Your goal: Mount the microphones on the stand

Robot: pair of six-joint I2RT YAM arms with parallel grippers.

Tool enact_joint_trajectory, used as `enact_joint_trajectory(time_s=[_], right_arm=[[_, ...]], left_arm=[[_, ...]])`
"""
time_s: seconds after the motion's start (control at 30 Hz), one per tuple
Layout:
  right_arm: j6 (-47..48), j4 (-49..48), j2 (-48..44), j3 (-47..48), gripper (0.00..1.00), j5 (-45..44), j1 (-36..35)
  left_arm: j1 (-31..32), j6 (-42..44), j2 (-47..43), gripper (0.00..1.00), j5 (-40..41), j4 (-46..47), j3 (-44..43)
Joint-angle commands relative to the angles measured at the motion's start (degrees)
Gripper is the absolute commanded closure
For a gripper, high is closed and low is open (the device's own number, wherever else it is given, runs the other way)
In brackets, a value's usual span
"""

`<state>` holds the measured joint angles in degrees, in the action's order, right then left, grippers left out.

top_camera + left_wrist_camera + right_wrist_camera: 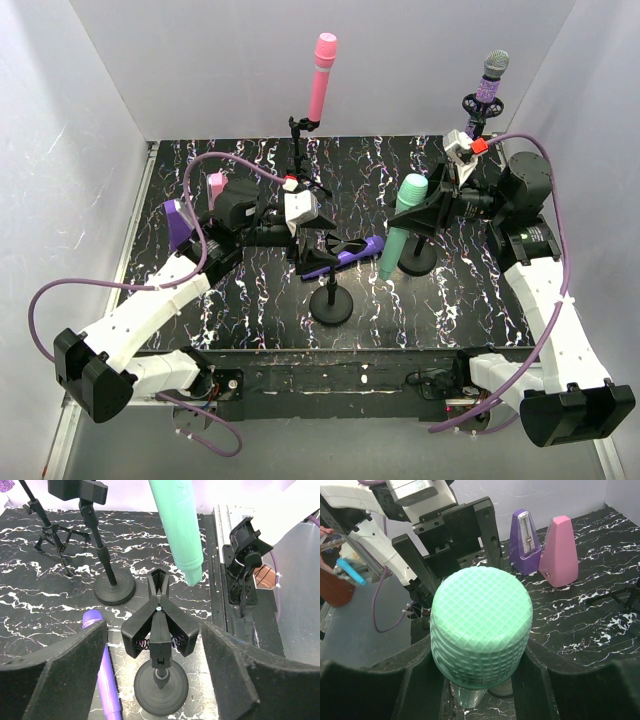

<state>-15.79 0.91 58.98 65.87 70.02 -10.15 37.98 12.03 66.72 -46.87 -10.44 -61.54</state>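
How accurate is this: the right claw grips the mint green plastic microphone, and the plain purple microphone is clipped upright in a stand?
One error: the right claw grips the mint green plastic microphone, but the plain purple microphone lies flat on the black marbled table, unclipped, as the top external view shows.

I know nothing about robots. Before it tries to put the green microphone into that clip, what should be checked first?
1. Mint green microphone gripped by the right gripper: ok.
2. Left gripper straddling the spring clip, one finger each side: ok, though not yet pressing it.
3. Clip's mouth opened for the microphone: not ok, it looks shut.
4. Microphone's lower end lined up over the clip: not ok, it hangs off to one side.
5. Plain purple microphone out of the way: cannot tell; it lies on the table right beside the stand's base.
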Motion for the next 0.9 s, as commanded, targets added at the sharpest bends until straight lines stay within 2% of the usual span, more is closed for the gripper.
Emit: enact_joint_trajectory(time_s=[0.0, 0.1, 0.17, 0.3, 0.67, 0.87], right_arm=[[1.46, -2.22, -0.62, -0.47, 0.99, -0.94, -0.39], [1.64, -2.14, -0.8, -0.74, 0.99, -1.2, -0.48], [2.52, -1.53, -0.8, -0.83, 0.99, -1.72, -0.48], [4.28, 0.57, -0.62, -0.91, 0.99, -4.01, -0.48], [2.35, -3.1, 1.31, -2.32, 0.99, -13.15, -4.96], [-0.02, -5.12, -0.35, -5.65, 0.99, -12.89, -8.57]], left_arm=[[-0.18, -2.8, -1.15, 0.3, -0.15, 2.17, 0.37], [0.08, -4.73, -1.24, 0.58, 0.55, 2.35, 0.45], [0.17, -6.22, -1.68, 0.72, 1.34, 2.35, 0.54], [1.31, -10.61, -3.96, 0.9, 5.02, 2.35, 0.98], [12.38, -18.62, -5.9, 0.96, 23.3, 1.91, 1.68], [15.81, -21.08, -6.07, 0.99, 32.97, 0.42, 0.81]])
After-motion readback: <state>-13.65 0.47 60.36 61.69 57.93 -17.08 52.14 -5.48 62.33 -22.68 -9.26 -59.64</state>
